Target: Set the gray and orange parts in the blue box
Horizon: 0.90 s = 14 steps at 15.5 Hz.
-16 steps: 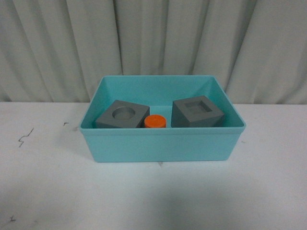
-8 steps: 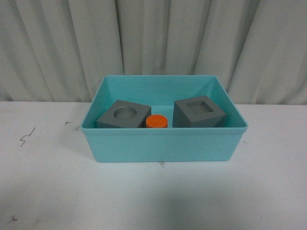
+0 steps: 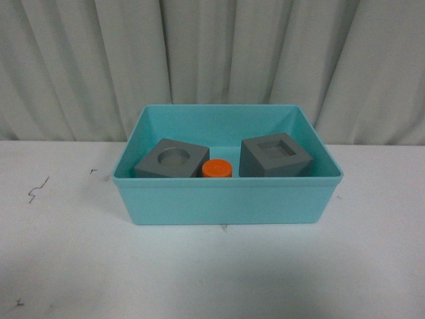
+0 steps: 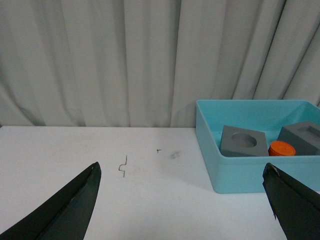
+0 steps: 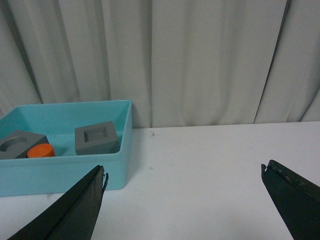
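The blue box (image 3: 226,203) stands on the white table in the front view. Inside it sit a gray cube with a round recess (image 3: 171,159) at the left, an orange cylinder (image 3: 217,169) in the middle and a gray cube with a square recess (image 3: 274,155) at the right. Neither gripper shows in the front view. In the left wrist view my left gripper (image 4: 182,172) is open and empty above the table, beside the box (image 4: 235,172). In the right wrist view my right gripper (image 5: 182,172) is open and empty, beside the box (image 5: 65,175).
A white pleated curtain (image 3: 212,60) hangs behind the table. Small dark marks (image 3: 36,189) lie on the white tabletop left of the box; some show in the left wrist view (image 4: 123,166).
The front view has shifted very slightly between the earliest frame and now. The box and its three parts have not moved.
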Motion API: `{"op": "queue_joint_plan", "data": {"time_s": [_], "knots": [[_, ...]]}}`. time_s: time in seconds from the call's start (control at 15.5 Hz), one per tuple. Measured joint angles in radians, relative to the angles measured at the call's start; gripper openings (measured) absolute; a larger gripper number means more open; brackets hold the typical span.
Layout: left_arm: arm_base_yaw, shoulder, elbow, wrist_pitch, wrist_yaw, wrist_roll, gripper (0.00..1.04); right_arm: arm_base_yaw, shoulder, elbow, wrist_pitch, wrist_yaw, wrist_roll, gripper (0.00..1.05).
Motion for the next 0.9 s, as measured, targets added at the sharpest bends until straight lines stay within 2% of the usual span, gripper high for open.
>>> {"op": "queue_joint_plan", "data": {"time_s": [0.9], "knots": [[0.0,0.0,0.0,0.0,0.0,0.0,0.98,0.0,0.0,0.0,0.0,0.0,0.0,0.98]]}}
